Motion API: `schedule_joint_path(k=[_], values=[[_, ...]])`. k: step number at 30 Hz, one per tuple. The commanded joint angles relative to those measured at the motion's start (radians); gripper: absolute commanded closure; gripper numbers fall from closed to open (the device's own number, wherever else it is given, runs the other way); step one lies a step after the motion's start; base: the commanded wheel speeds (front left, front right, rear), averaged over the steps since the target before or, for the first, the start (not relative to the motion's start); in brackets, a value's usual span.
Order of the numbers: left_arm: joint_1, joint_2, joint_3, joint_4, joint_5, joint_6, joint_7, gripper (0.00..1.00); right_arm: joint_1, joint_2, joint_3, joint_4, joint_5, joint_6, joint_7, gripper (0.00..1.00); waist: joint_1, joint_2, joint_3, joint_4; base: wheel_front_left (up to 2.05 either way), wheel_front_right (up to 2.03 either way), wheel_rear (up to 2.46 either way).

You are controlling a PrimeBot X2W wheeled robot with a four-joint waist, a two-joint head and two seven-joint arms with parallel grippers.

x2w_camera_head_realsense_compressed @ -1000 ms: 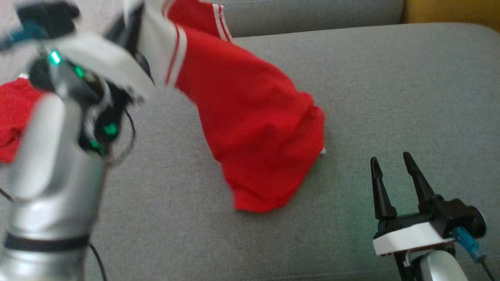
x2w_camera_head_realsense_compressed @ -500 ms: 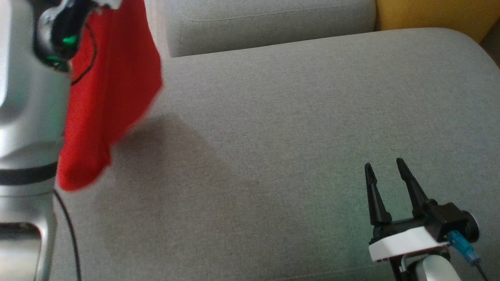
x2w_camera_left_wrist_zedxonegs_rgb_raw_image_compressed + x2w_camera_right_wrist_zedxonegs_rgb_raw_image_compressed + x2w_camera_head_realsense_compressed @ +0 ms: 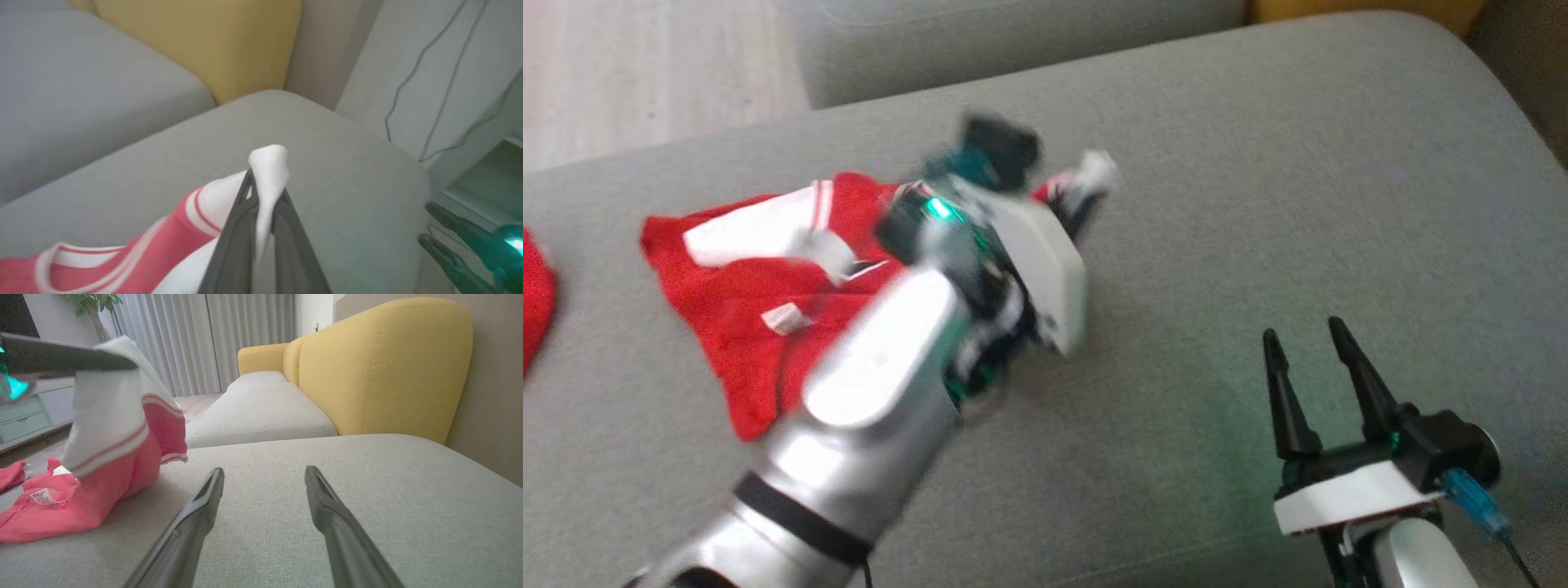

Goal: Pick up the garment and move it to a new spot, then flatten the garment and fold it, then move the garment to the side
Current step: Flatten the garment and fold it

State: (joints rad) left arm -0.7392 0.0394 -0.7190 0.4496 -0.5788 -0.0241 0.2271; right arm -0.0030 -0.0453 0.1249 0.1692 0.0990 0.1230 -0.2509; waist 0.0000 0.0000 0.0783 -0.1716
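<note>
On a grey sofa cushion (image 3: 1258,163), a second red cloth (image 3: 533,302) lies at the far left, apart from the red shirt (image 3: 735,343), which is crumpled on the seat. The left claw (image 3: 265,190) is pinching the shirt's white sleeve and holding it raised. This looks like the moving step; next the shirt needs setting down and spreading flat. At right, the right claw (image 3: 1311,351) hovers spread and empty, and no object lies on the seat between it and the shirt.

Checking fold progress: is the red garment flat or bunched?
Bunched: the garment lies crumpled on the sofa, one white end pinched up by the left gripper.
</note>
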Motion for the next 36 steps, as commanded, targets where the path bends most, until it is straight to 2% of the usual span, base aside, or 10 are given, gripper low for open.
schedule_joint_path(k=[1, 4, 5, 12, 13, 14, 20, 26, 31, 36], values=[[-0.059, 0.012, -0.04, -0.057, -0.031, 0.022, -0.037, 1.0, -0.053, -0.005, 0.035, -0.03, 0.008, 0.008, -0.011, 0.0, 0.0, 0.0, 0.035, -0.045, 0.0, 0.0, 0.0], [-0.061, 0.011, -0.201, -0.062, -0.07, 0.062, -0.084, 1.0, -0.076, -0.005, 0.048, -0.028, 0.019, 0.008, -0.011, 0.0, 0.0, 0.0, 0.065, -0.086, 0.0, 0.0, 0.0], [-0.061, 0.011, -0.201, -0.062, -0.07, 0.062, -0.084, 1.0, -0.076, -0.005, 0.048, -0.028, 0.019, 0.008, -0.011, 0.0, 0.0, 0.0, 0.065, -0.086, 0.0, 0.0, 0.0], [-0.111, 0.011, -0.405, -0.042, -0.173, 0.129, -0.214, 1.0, -0.094, -0.005, 0.034, -0.023, 0.035, 0.008, -0.011, 0.0, 0.0, 0.0, 0.104, -0.133, 0.0, 0.0, 0.0], [-0.118, 0.011, -0.423, -0.036, -0.187, 0.139, -0.232, 0.63, -0.094, -0.005, 0.034, -0.022, 0.036, 0.008, -0.011, 0.0, 0.0, 0.0, 0.106, -0.135, 0.0, 0.0, 0.0], [-0.124, 0.011, -0.442, -0.03, -0.201, 0.148, -0.245, 0.0, -0.094, -0.005, 0.034, -0.022, 0.037, 0.008, -0.011, 0.0, 0.0, 0.0, 0.107, -0.136, 0.0, 0.0, 0.0], [-0.146, 0.011, -0.511, -0.04, -0.292, 0.183, -0.283, 0.0, -0.085, -0.005, 0.013, -0.022, 0.039, 0.008, -0.011, 0.0, 0.0, 0.0, 0.092, -0.11, 0.0, 0.0, 0.0], [-0.085, 0.022, -0.48, -0.018, -0.355, 0.256, -0.354, 0.0, -0.057, -0.005, -0.006, -0.027, 0.033, 0.008, -0.011, 0.0, 0.0, 0.0, 0.042, -0.069, 0.0, 0.0, 0.0], [0.016, 0.152, -0.394, -0.007, -0.407, 0.344, -0.395, 0.0, -0.029, -0.005, -0.031, -0.042, 0.019, 0.008, -0.011, 0.0, 0.0, 0.0, 0.02, -0.03, 0.0, 0.0, 0.0], [0.085, 0.307, -0.349, 0.011, -0.445, 0.425, -0.346, 0.0, -0.005, -0.005, -0.038, -0.053, 0.009, 0.008, -0.011, 0.0, 0.0, 0.0, 0.021, 0.008, 0.0, 0.0, 0.0]])
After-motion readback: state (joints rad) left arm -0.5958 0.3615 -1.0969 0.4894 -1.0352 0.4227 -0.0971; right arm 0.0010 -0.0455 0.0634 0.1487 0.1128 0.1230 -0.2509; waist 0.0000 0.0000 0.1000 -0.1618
